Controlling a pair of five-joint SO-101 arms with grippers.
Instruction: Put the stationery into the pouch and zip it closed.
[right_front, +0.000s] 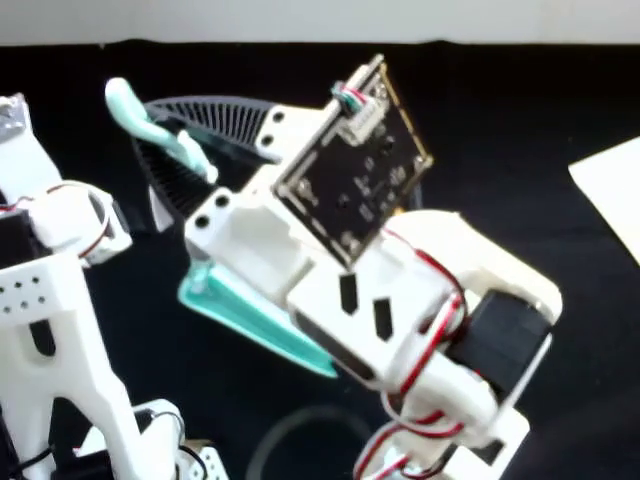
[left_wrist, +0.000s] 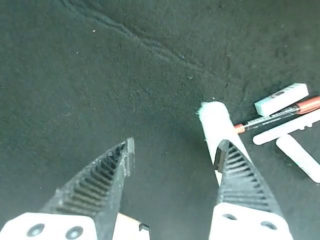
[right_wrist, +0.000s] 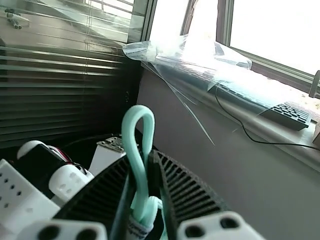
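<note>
the right gripper (right_wrist: 150, 167) pinches the mint loop (right_wrist: 136, 145) of the pouch (right_front: 250, 315), whose teal body the high view shows just beneath it, while the left gripper (left_wrist: 174, 145) gapes wide above black cloth (left_wrist: 100, 75), the eraser (left_wrist: 281, 99) and pen (left_wrist: 280, 114) lying just past one fingertip.

The high camera hangs above the black cloth (right_front: 520, 130), so near that the right arm (right_front: 400, 300) crowds its middle. The left wrist camera stares down at that cloth from close by. The right wrist camera tilts up toward the window (right_wrist: 270, 30), sharing the mint loop (right_wrist: 138, 110) with the high view.
</note>
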